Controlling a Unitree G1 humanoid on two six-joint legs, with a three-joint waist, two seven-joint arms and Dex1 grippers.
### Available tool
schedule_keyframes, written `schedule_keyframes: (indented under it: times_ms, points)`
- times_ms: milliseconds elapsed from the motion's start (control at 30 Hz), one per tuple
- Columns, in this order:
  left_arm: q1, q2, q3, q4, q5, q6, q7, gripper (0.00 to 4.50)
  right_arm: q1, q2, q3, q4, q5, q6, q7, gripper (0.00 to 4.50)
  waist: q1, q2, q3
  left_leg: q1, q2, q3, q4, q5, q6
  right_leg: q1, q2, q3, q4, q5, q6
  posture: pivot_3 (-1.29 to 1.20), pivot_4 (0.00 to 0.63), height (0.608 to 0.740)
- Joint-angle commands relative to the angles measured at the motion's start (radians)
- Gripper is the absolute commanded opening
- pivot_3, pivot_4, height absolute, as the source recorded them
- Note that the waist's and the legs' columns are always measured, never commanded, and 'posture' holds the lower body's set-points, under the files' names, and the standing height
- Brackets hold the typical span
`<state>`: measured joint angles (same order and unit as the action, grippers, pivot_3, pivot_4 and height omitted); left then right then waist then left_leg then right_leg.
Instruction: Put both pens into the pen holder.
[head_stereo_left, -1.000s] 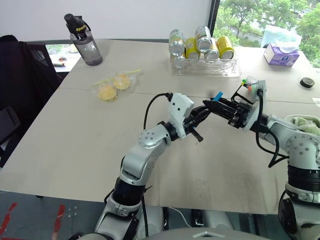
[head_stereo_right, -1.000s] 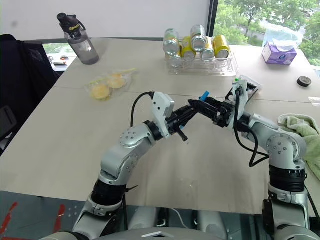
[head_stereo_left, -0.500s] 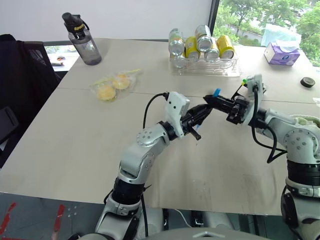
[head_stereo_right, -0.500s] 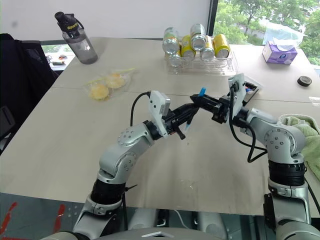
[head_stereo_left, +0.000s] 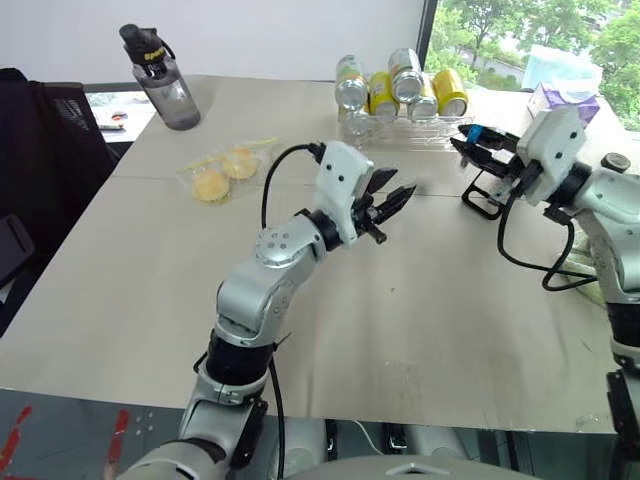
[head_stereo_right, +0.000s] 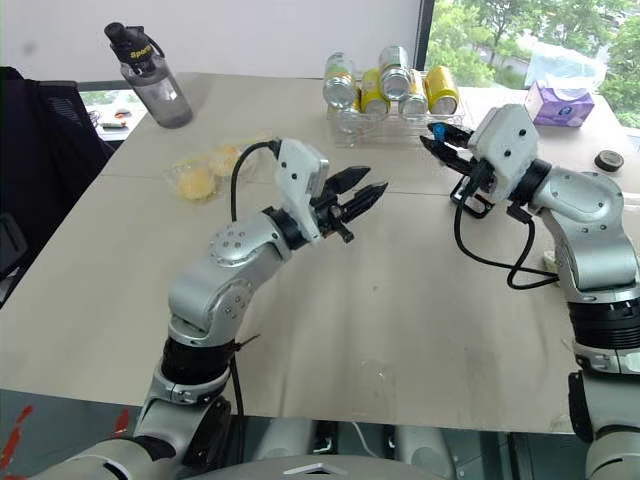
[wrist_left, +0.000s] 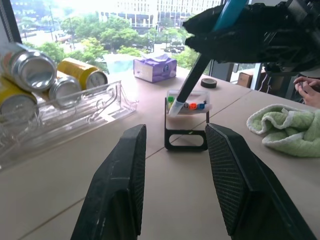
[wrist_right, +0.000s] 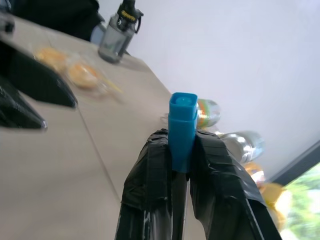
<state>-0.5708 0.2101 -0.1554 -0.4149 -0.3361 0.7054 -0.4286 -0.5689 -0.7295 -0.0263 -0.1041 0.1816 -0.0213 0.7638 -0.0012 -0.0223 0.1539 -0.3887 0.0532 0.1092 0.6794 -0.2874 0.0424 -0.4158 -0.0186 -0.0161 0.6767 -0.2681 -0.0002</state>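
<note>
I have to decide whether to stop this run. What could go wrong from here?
1. The right gripper pinches the blue-capped pen close to its cap, so the long free end could swing or slip.
2. The pen holder is small and light-looking, and a box of markers sits in it; a misaimed tip may tip the holder or land beside the markers.

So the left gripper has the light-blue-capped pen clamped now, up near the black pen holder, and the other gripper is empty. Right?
Not quite: the sides are swapped. The right gripper has the light-blue-capped pen clamped, as the right wrist view shows, up near the black pen holder. The left gripper is the empty one, jaws apart.
</note>
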Motion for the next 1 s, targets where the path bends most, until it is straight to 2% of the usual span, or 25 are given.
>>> schedule_keyframes:
  times_ms: [33,267,500,1000]
  points:
    - [-0.057,0.02,0.011,-0.033,-0.004,0.026,0.001,1.91,0.026,-0.022,-0.044,0.025,-0.105,-0.186,-0.05,0.05,-0.002,0.0,0.0,0.0,0.0,0.0,0.0,0.0,0.0,0.0,0.0,0.0,0.0,0.0,0.0,0.0,0.15,0.739]
    - [-0.079,0.06,-0.017,-0.052,-0.032,0.087,-0.034,1.91,0.063,-0.05,-0.055,0.08,-0.187,-0.286,-0.082,0.05,-0.008,0.001,0.001,0.002,0.0,0.002,0.0,0.001,-0.002,0.001,0.0,0.001,0.001,0.0,0.0,0.0,0.15,0.739]
    - [-0.085,0.077,-0.037,-0.05,-0.022,0.087,-0.052,1.91,0.095,-0.03,-0.062,0.124,-0.188,-0.294,-0.111,0.05,-0.009,0.001,0.001,0.003,0.0,0.003,0.0,0.001,-0.002,0.001,0.0,0.002,0.001,0.0,0.0,0.0,0.15,0.739]
    - [-0.068,0.064,-0.033,-0.047,-0.034,0.088,-0.052,1.91,0.013,0.017,-0.044,0.268,-0.171,-0.312,-0.12,0.05,-0.01,0.001,0.001,0.004,0.0,0.004,0.0,0.001,-0.002,0.001,0.0,0.002,0.002,0.0,0.0,0.0,0.15,0.739]
